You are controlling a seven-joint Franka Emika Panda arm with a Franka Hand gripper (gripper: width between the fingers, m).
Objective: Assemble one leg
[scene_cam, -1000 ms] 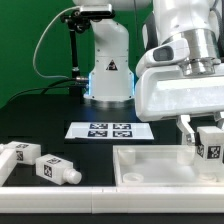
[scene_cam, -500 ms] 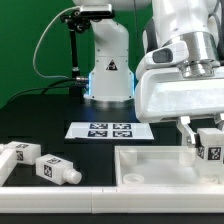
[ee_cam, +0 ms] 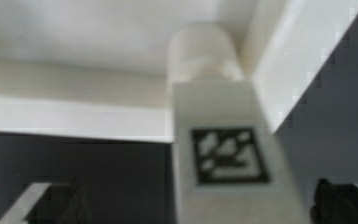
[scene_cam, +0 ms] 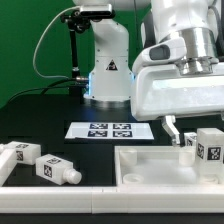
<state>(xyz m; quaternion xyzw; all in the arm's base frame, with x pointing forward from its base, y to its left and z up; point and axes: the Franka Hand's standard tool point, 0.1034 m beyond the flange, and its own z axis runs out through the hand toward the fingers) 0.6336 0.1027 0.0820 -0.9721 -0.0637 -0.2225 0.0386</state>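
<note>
Step in hand, prob.: seating the leg (scene_cam: 209, 147) in the corner of the white rimmed panel (scene_cam: 150, 168), likely by twisting it in. The tool (ee_cam: 190, 203) is released. In the wrist view its two dark fingers (ee_cam: 34, 205) sit wide apart, one on each side of the leg, w/ clear gaps and no contact.

To do it well, the tool should close squarely on the leg's flat sides, centred, so neither finger lands first and tips it. It should grip low enough to keep the leg upright, then turn w/o lifting. If it backs off instead, it should go straight up, since a sideways drift could knock the leg over. Whether the leg is fully seated can't be told from these views.

Position: the leg stands upright on the panel at the exterior view's right, tag facing the camera. It is btwn the fingers and just below the tool body. One finger shows just beside it; the other isn't visible there.

Two more legs (scene_cam: 58, 169) lie on the counter (scene_cam: 90, 150) at the exterior view's left, well apart from the tool. The marker board (scene_cam: 108, 130) lies behind the panel.
</note>
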